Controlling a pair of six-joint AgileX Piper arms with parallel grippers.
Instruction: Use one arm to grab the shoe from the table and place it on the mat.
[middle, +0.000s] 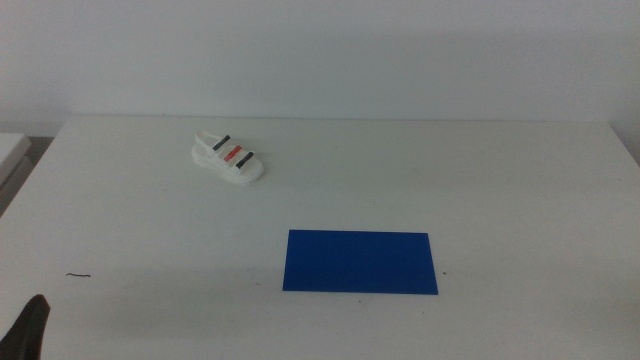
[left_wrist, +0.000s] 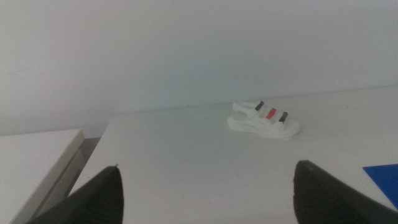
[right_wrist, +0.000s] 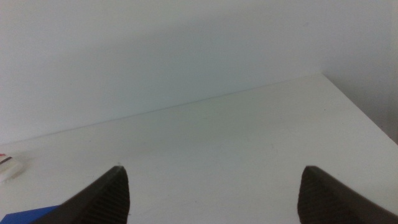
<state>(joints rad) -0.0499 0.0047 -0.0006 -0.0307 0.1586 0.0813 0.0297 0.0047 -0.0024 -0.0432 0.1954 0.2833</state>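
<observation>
The shoe, a small white sandal with two dark straps and a red-pink middle one, lies on the table at the back left. The blue mat lies flat in the front middle, well apart from the shoe. My left gripper shows only as a dark tip at the bottom left corner of the middle view. In its wrist view the left gripper is open, with the shoe far ahead and a corner of the mat at the side. The right gripper is open over bare table, out of the middle view.
A lower white surface stands beside the table's left edge. A small dark mark lies on the tabletop at the front left. In the right wrist view the table's far corner and a sliver of the shoe show.
</observation>
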